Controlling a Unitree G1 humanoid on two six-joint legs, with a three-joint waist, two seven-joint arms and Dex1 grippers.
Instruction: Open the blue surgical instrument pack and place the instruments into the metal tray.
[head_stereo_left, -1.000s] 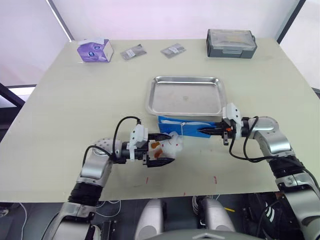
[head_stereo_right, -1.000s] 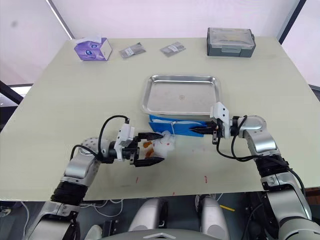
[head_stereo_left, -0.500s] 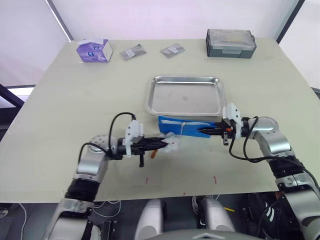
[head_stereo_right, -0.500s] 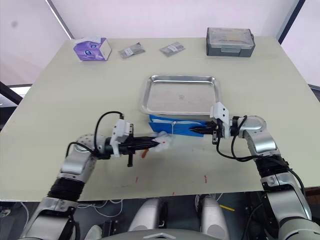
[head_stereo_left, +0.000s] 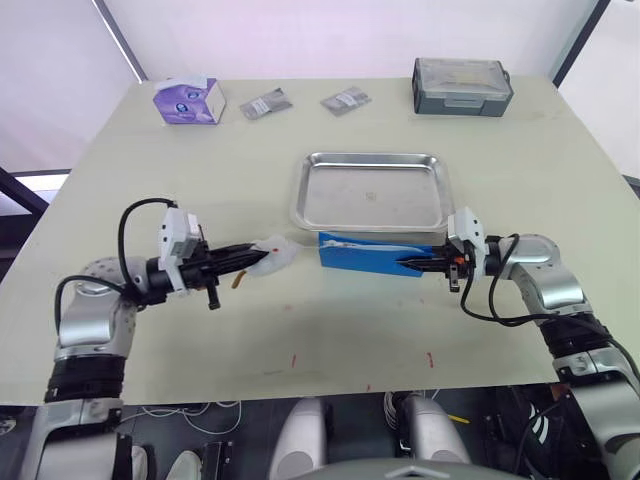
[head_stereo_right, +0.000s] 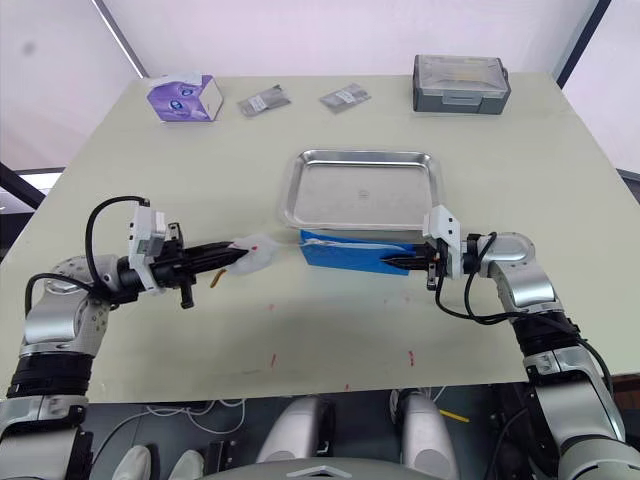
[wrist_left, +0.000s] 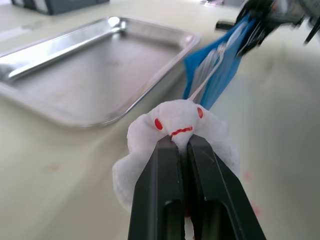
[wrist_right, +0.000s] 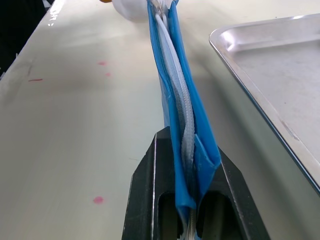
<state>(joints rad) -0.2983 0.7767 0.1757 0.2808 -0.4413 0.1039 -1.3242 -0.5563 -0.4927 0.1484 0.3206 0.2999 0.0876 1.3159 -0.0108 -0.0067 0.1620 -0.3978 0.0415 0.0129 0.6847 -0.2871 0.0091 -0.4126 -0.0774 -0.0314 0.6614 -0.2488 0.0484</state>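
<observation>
The blue surgical instrument pack (head_stereo_left: 365, 253) lies just in front of the metal tray (head_stereo_left: 370, 190), which holds nothing. My right gripper (head_stereo_left: 408, 265) is shut on the pack's right end, and the right wrist view shows that edge (wrist_right: 172, 75) pinched between the fingers. Well left of the pack, my left gripper (head_stereo_left: 250, 260) is shut on a white pull tab (wrist_left: 200, 130) with red marks. A thin white cord (wrist_left: 207, 80) runs from the tab back to the pack's zipper. The instruments are hidden inside the pack.
A dark grey lidded box (head_stereo_left: 462, 86) stands at the back right. A purple tissue box (head_stereo_left: 188, 101) sits at the back left, with two grey foil packets (head_stereo_left: 265, 103) (head_stereo_left: 346, 100) between it and the grey box. Small red marks (head_stereo_left: 430, 358) dot the table's front.
My left gripper has shut on the white pull tab and drawn it far to the left, away from the pack. The right gripper has kept its hold on the pack's right end.
</observation>
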